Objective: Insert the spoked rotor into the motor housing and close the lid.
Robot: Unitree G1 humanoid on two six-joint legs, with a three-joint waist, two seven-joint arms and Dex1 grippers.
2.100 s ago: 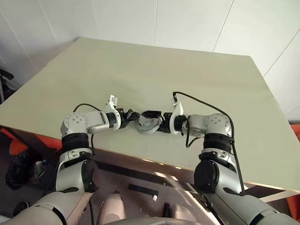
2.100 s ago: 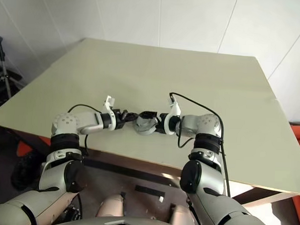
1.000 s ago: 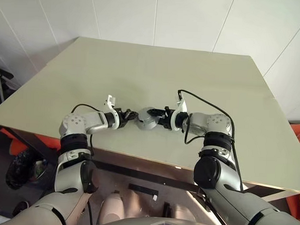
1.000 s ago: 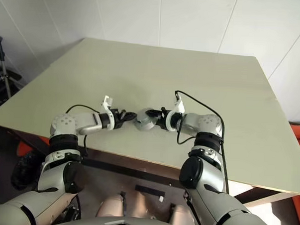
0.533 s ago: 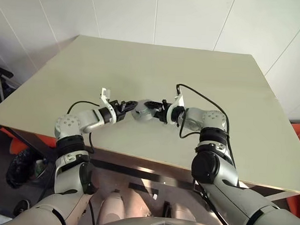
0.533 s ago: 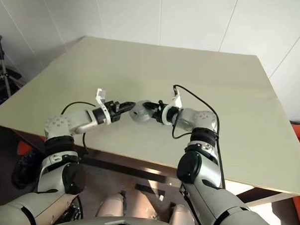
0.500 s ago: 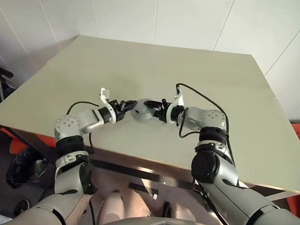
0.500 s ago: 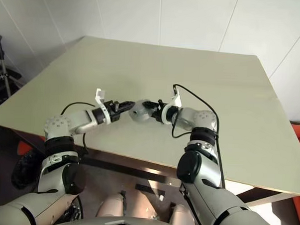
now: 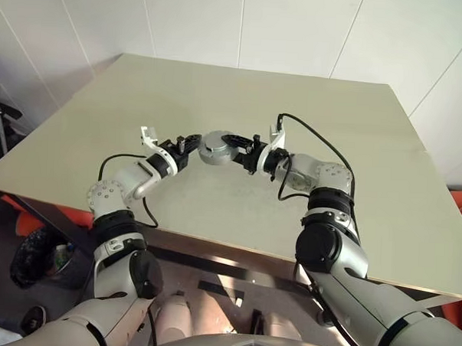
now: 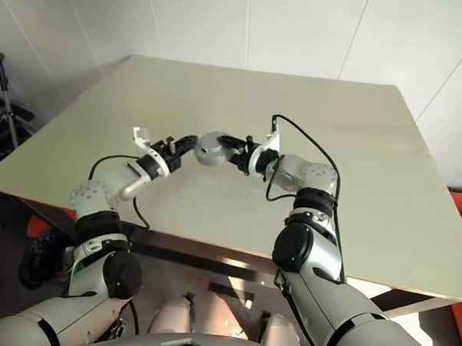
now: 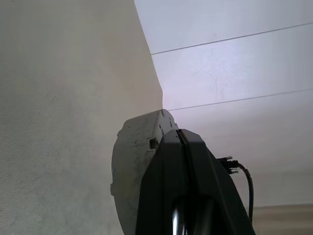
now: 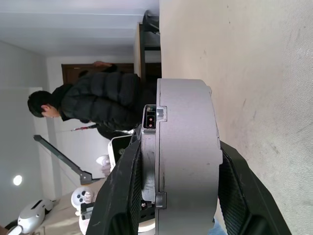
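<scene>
The motor housing (image 9: 214, 147), a short round grey cylinder, hangs in the air above the beige table (image 9: 242, 97) with a plain round face turned towards me. My right gripper (image 9: 233, 148) is shut on it, one black finger (image 12: 122, 196) on each flat side. In the right wrist view a seam splits a thin section (image 12: 148, 161) from the thicker body (image 12: 188, 156); I cannot tell if that is the lid. My left gripper (image 9: 191, 141) is shut, its tip (image 11: 181, 133) against the housing's rim (image 11: 134, 161) from the other side. The spoked rotor is hidden.
A person in a black jacket (image 12: 93, 105) stands off to the side of the table in the right wrist view. A black cable (image 9: 309, 138) loops over my right forearm. White wall panels (image 9: 245, 24) rise behind the table.
Both arms have risen and reached further over the table, carrying the housing up off the surface. Its round face has tilted more towards me. The right gripper has closed further; the left has stayed shut.
</scene>
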